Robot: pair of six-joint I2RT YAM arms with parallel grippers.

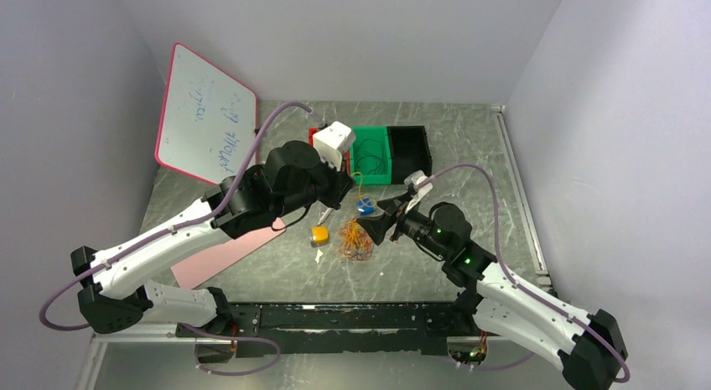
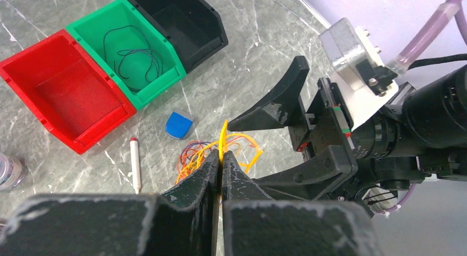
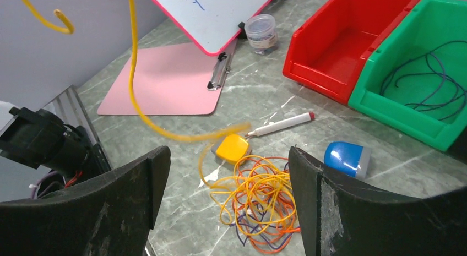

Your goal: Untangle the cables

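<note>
The cables lie as a tangle (image 1: 355, 241) of yellow-orange, red-orange and dark purple loops on the marble table between the two arms. My left gripper (image 2: 222, 157) is shut on one yellow cable strand (image 2: 223, 136), held up above the tangle (image 2: 193, 156). In the right wrist view that yellow strand (image 3: 132, 74) rises from the tangle (image 3: 264, 203) to the top left. My right gripper (image 3: 228, 154) stands open high above the tangle, its jaws wide apart with nothing between them. One dark cable (image 2: 135, 55) lies coiled in the green bin (image 2: 159, 84).
Red bin (image 2: 104, 129), green bin and black bin (image 2: 204, 41) stand in a row behind the tangle. A blue object (image 3: 346, 158), a yellow object (image 3: 233, 147) and a white marker (image 3: 281, 124) lie close by. A pink clipboard (image 3: 165, 80), a whiteboard (image 1: 205, 113) and a jar (image 3: 261, 31) are at the left.
</note>
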